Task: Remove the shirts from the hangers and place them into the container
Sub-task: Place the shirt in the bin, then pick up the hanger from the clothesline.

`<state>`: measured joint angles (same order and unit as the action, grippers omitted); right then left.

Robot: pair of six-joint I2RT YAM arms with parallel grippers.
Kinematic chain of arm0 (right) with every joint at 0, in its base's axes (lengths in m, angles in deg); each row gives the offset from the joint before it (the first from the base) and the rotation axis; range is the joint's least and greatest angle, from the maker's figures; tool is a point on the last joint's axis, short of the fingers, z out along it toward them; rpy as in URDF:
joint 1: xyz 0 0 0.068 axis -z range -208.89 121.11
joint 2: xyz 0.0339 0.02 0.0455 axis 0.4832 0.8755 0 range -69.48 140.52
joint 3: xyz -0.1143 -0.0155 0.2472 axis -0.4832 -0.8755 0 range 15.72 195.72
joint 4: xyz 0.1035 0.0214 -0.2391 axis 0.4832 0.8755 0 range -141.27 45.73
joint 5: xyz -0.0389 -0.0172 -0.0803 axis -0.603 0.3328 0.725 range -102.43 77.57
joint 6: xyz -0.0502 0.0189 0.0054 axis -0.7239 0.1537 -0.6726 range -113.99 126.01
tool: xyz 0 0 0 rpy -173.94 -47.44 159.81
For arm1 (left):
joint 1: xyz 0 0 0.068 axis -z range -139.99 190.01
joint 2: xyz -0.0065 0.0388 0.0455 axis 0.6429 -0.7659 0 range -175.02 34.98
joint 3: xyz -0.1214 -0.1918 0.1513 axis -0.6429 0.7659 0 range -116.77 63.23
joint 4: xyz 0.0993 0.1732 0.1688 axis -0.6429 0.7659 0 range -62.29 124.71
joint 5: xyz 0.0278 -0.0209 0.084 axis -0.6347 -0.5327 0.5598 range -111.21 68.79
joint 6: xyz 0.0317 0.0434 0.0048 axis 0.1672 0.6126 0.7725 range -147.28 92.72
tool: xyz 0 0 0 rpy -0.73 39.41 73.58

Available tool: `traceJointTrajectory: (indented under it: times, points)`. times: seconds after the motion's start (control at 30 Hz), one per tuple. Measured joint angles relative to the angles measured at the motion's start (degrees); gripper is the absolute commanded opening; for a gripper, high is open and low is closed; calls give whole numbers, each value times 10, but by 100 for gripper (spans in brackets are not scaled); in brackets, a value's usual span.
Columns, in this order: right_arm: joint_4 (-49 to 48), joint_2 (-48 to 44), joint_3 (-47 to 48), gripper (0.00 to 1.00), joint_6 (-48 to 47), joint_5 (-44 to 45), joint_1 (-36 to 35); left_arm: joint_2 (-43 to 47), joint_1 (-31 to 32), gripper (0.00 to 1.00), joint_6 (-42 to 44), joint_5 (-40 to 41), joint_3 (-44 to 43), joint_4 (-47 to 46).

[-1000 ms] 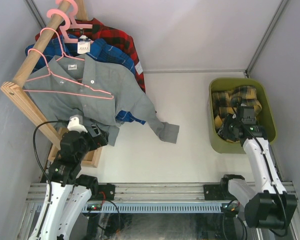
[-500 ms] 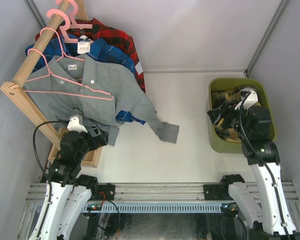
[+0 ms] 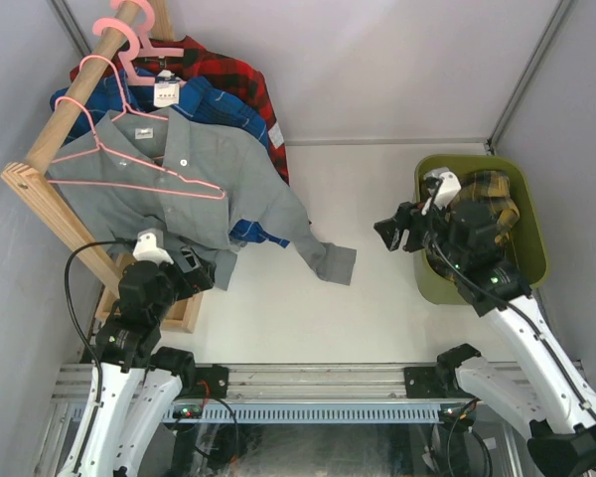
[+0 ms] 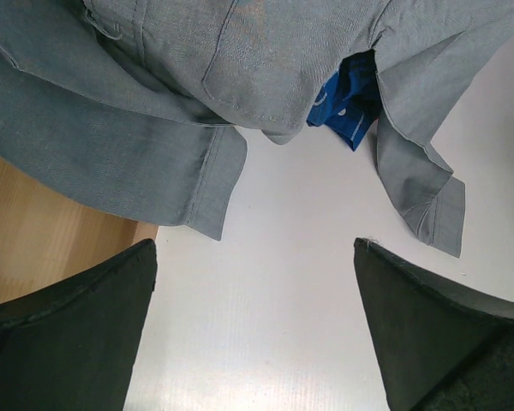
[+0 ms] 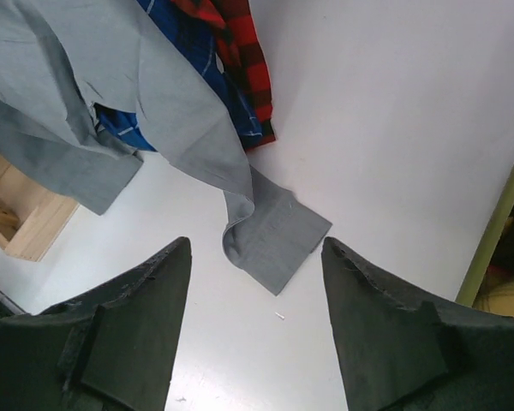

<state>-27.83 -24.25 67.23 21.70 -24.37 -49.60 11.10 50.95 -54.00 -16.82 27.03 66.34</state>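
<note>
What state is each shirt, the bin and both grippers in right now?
yellow plaid shirt: crumpled in the bin.
grey shirt: on a pink hanger on the rail, one cuff lying on the table.
blue plaid shirt: hanging behind the grey one.
red plaid shirt: hanging at the back of the rail.
bin: upright, holding the yellow plaid shirt.
left gripper: open, empty.
right gripper: open, empty.

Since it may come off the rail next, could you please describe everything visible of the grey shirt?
The grey shirt is plain woven-looking cloth with a collar and white buttons. It hangs from the wooden rail, in front of the blue plaid shirt, a pink hanger showing across its chest. One long sleeve trails onto the white table, its cuff lying flat.
</note>
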Motion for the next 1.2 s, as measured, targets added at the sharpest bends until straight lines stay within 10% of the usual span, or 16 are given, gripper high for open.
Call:
traceJointTrajectory:
  times: [0.73,1.2]
  points:
    - [-49,266,273,62,-92,6,-92,7,0,100,0,7,0,0]
    - [25,637,788,56,-123,-84,-193,9,0,100,0,10,0,0]
